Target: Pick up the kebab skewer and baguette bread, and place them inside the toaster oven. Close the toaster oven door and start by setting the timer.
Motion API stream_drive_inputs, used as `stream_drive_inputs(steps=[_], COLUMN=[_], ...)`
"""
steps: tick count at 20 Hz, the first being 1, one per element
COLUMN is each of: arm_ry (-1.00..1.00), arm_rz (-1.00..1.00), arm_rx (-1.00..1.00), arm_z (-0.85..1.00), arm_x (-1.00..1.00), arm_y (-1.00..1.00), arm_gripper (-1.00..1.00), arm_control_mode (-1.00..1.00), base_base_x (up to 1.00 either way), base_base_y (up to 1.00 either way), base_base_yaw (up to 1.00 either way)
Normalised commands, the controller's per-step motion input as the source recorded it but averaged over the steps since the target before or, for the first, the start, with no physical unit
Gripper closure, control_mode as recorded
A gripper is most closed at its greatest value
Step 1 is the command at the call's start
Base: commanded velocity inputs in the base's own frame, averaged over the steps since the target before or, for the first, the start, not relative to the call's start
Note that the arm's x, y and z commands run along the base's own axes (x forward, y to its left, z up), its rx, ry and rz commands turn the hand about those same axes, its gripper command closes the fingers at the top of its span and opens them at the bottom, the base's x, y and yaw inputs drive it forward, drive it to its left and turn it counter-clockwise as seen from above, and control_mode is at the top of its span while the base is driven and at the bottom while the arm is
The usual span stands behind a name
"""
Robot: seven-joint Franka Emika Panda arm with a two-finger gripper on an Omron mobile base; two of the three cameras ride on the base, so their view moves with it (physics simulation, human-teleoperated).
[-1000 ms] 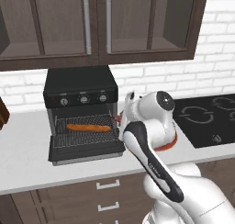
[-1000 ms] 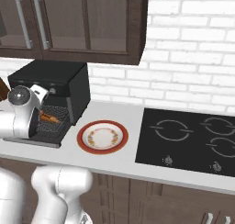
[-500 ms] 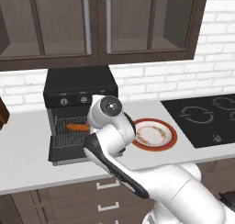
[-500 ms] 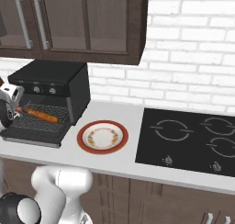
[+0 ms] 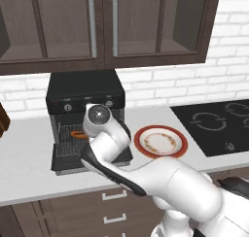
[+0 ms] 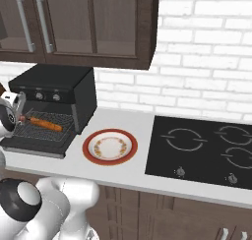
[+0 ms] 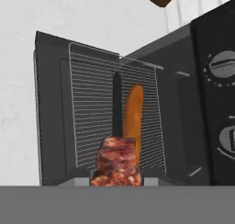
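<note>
Step in hand, as I read it: getting the kebab skewer with its reddish-brown meat chunks onto the wire rack of the boxy black toaster oven. The smooth orange-brown baguette loaf already lies on that rack, a little out over the dropped black oven door.

To do it well, I would carry the skewer in low and level beside the loaf, not on top of it, and push deep enough that nothing overhangs the hinge line; otherwise the door may not shut. Let go only once the stick rests on the wires.

In the hand view the fingers are drawn close together, and the meat chunks sit right between them at the bottom edge, so I judge them clamped on the skewer. The tips themselves show on each side of the meat.

Empty red-rimmed plate sits on the pale surface just right of the oven.
</note>
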Motion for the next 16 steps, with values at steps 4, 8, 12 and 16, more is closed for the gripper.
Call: stream_drive_inputs(steps=[4,8,12,16], arm_ry=[0.0,0.0,0.0,0.0], arm_rz=[0.0,0.0,0.0,0.0], arm_rx=[-0.09,-0.04,0.0,0.0], arm_z=[-0.4,-0.21,-0.12,-0.1], arm_x=[0.32,0.31,0.3,0.31], arm_y=[0.33,0.26,0.0,0.0], arm_gripper=[1.0,1.0,1.0,1.0], arm_control_mode=[-1.0,-1.0,-1.0,-1.0], base_base_x=[0.0,0.0,0.0,0.0], base_base_y=[0.0,0.0,0.0,0.0], base_base_yaw=[0.0,0.0,0.0,0.0])
